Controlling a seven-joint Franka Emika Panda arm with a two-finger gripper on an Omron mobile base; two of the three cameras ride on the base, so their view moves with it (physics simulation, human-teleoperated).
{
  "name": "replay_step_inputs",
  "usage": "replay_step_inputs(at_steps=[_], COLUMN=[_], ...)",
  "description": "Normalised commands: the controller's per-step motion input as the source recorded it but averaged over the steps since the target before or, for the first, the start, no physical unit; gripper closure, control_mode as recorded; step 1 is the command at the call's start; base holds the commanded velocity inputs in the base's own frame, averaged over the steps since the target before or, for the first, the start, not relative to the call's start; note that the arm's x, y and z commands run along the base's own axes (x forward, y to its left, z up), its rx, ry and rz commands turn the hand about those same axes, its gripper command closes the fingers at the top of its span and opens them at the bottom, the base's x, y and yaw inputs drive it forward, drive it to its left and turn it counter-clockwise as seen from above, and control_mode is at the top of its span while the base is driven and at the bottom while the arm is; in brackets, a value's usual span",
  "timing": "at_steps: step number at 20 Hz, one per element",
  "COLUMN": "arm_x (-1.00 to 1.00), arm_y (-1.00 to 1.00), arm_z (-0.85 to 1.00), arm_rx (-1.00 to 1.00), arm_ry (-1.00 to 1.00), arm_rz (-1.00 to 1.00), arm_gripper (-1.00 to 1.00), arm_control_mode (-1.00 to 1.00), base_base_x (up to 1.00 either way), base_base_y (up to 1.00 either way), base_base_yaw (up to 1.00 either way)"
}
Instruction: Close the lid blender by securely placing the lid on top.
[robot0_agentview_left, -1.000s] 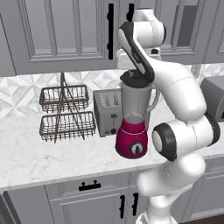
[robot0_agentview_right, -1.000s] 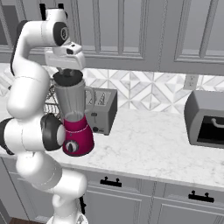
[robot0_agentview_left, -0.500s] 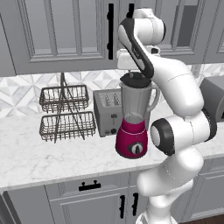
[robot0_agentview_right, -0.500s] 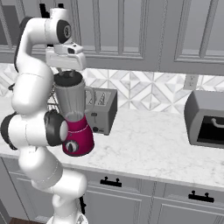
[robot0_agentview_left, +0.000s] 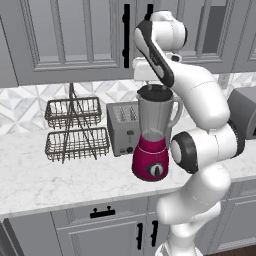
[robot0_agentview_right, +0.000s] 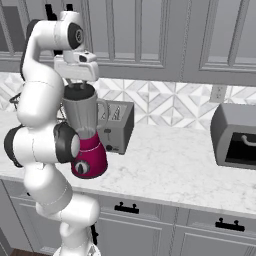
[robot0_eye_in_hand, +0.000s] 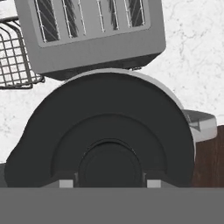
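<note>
Lid and jar come first: the round black disc-shaped lid (robot0_eye_in_hand: 105, 144) sits directly below the claw (robot0_eye_in_hand: 109, 183), covering the mouth of the tall blender (robot0_agentview_left: 154, 134) with its magenta rounded base, black dial and clear greyish jar. In the hand view the grey rim of the jar curves just outside the lid's edge, and the jar's side handle juts out past it. The claw's two small light grey fingertips (robot0_eye_in_hand: 66, 183) stand close on either side of the lid's raised centre knob — clenched on the lid, as far as I can judge, though the exact contact at the knob is cut off at the bottom of that view.

From the base views the lid appears level with the jar's top, right under the hand. My judgement is that the placing is nearly done; what is left is to confirm it is seated flat, let go and lift away.

Beyond the claw stands a boxy silver four-slot toaster (robot0_agentview_left: 122, 127), just behind the blender, and further off to the side a dark two-tier wire basket rack (robot0_agentview_left: 76, 130). All rest on a white marbled counter (robot0_agentview_right: 170, 165) above grey drawers — with grey wall cabinets (robot0_agentview_left: 60, 35) overhead, a patterned tile backsplash, and a grey oven-like box (robot0_agentview_right: 235, 136) well apart on the other side.
</note>
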Motion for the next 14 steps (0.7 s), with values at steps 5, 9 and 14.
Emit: replay_step_inputs(at_steps=[5, 9, 14], arm_x=[0.0, 0.0, 0.0], arm_y=[0.0, 0.0, 0.01], arm_z=[-0.34, -0.32, -0.07], arm_rx=[-0.09, -0.09, -0.02], arm_ry=[-0.08, -0.09, 0.0], arm_rz=[0.0, 0.0, 0.0], arm_gripper=[1.0, 1.0, 1.0], arm_control_mode=[-1.0, -1.0, -1.0], base_base_x=[0.0, 0.0, 0.0], base_base_y=[0.0, 0.0, 0.0], base_base_yaw=[0.0, 0.0, 0.0])
